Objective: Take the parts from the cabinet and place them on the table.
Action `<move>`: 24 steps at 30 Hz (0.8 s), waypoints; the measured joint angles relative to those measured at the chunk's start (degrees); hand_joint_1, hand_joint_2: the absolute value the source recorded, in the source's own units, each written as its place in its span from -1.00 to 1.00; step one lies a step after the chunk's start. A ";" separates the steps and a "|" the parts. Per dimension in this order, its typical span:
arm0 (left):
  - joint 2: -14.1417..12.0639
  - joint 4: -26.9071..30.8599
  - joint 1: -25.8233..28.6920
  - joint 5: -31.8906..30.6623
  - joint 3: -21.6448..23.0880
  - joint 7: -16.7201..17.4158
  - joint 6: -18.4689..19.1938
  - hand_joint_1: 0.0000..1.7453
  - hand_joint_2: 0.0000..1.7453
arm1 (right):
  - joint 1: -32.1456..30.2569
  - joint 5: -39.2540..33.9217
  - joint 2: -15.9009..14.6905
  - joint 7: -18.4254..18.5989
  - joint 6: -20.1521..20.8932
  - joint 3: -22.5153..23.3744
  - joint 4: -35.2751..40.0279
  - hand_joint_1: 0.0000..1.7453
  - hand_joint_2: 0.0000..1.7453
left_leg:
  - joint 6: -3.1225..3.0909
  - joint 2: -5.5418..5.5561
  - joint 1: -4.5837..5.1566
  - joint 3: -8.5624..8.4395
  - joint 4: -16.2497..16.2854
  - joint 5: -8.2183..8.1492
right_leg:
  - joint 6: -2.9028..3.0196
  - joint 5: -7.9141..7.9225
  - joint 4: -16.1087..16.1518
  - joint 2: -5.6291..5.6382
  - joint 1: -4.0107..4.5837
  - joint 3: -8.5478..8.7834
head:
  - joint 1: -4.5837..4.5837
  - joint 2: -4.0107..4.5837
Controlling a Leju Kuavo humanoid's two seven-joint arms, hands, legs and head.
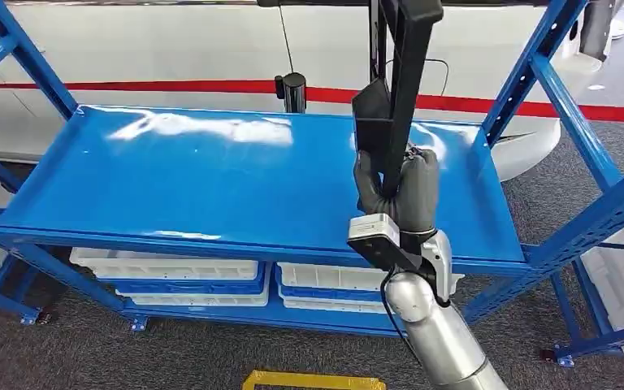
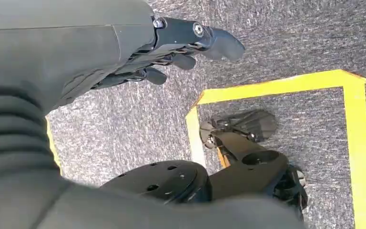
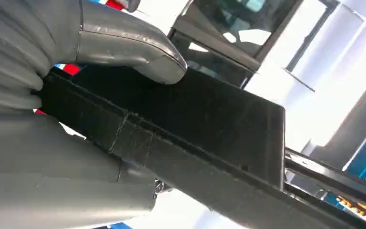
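One silver arm comes up from below in the head view, and the right hand [image 1: 402,195] is wrapped firmly around a long black part [image 1: 402,77], holding it upright above the right end of the blue shelf [image 1: 211,175]. Close in from the right wrist, the thick grey thumb [image 3: 133,45] presses down on the part's flat dark face [image 3: 205,119] while the grey palm backs it from the other side — a solid grip. The left hand [image 2: 171,52] hangs low over grey carpet [image 2: 124,124], fingers loosely extended and apart, holding nothing, with yellow floor tape [image 2: 352,143] beneath it. Back to the head view: under the shelf surface sit white trays [image 1: 171,272] stacked on the lower level, and beyond the rack runs a white wall with a red stripe [image 1: 171,85].
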State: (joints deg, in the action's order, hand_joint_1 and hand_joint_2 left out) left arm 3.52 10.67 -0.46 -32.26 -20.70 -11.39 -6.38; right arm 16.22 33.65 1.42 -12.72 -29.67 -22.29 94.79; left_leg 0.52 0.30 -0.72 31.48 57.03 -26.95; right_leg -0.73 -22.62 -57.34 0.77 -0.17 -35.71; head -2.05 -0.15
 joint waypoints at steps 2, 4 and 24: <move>0.00 0.00 -0.02 0.07 -0.18 0.02 0.65 -1.00 1.00 | 0.06 -6.47 -0.20 -1.18 3.92 -0.02 0.85 1.00 1.00 | 0.00 0.00 0.00 -0.01 0.00 0.00 | 0.00 0.00 0.00 0.00 0.00 0.00 | 0.00 0.00; 0.00 0.00 -0.04 0.46 -0.57 0.02 1.62 -1.00 1.00 | 0.07 -15.06 -0.88 -2.02 9.79 -0.18 2.50 1.00 1.00 | 0.00 0.01 0.00 -0.03 0.00 0.01 | 0.00 0.00 0.00 -0.01 0.00 0.00 | 0.00 0.00; 0.15 0.04 -0.41 1.05 -3.30 -1.18 1.51 -1.00 1.00 | -3.21 -20.14 -4.00 -4.88 15.35 -3.98 11.06 1.00 1.00 | -0.02 0.00 0.02 -0.01 0.00 -0.02 | -0.01 -0.02 0.00 0.00 -0.02 0.00 | 0.00 0.00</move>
State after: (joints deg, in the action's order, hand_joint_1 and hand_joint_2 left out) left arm 3.67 10.71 -0.87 -31.21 -24.00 -12.57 -4.87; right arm 13.01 13.51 -2.58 -17.59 -14.32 -26.27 105.85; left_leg 0.50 0.30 -0.70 31.47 57.03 -26.98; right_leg -0.74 -22.64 -57.34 0.77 -0.19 -35.72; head -2.05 -0.15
